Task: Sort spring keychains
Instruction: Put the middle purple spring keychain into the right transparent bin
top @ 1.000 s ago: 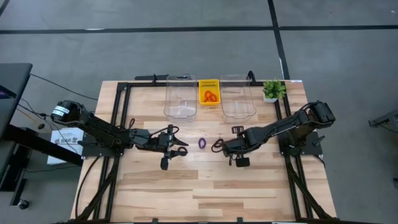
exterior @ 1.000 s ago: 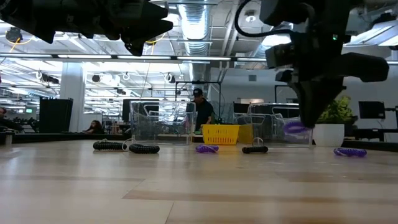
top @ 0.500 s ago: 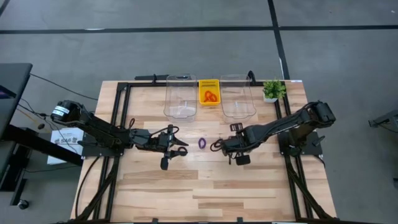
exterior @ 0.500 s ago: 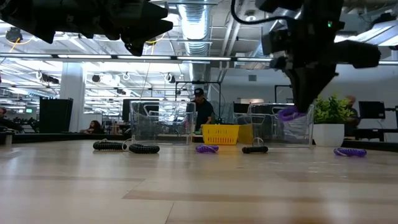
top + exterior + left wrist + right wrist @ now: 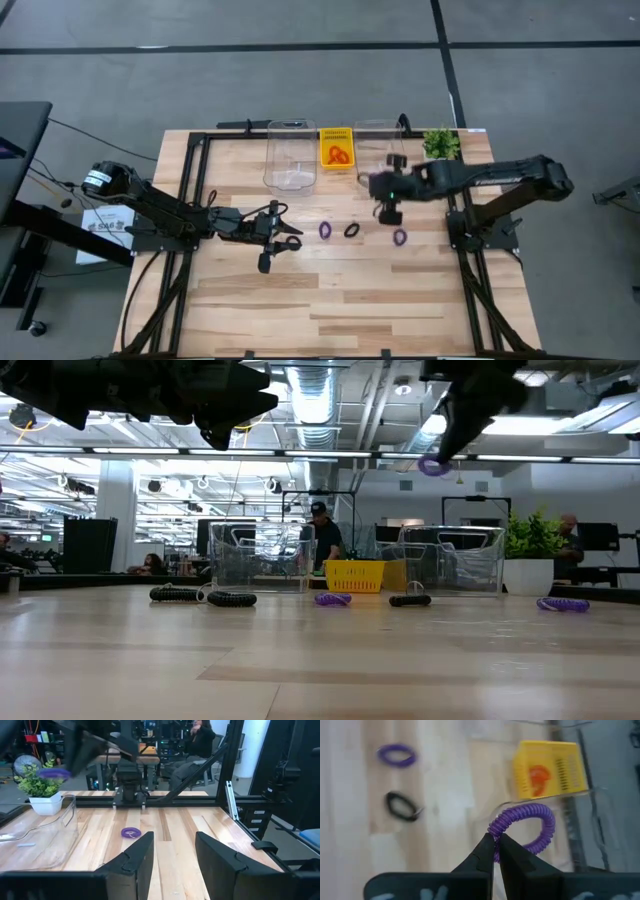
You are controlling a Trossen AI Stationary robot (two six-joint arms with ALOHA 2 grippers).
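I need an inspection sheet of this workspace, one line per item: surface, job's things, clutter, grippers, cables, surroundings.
Surface: light wooden table in a black frame.
Job's things: purple coiled keychain held by the right gripper; purple, black and another purple ring on the table; orange-red coils in the yellow basket; two clear plastic bins.
Clutter: small potted plant.
Grippers: right gripper shut on the held keychain, raised near the right-hand bin; left gripper open, waiting above the table's left half.
Cables: black cables along the table's side frames.
Surroundings: grey floor; people and desks behind the table in the low view.
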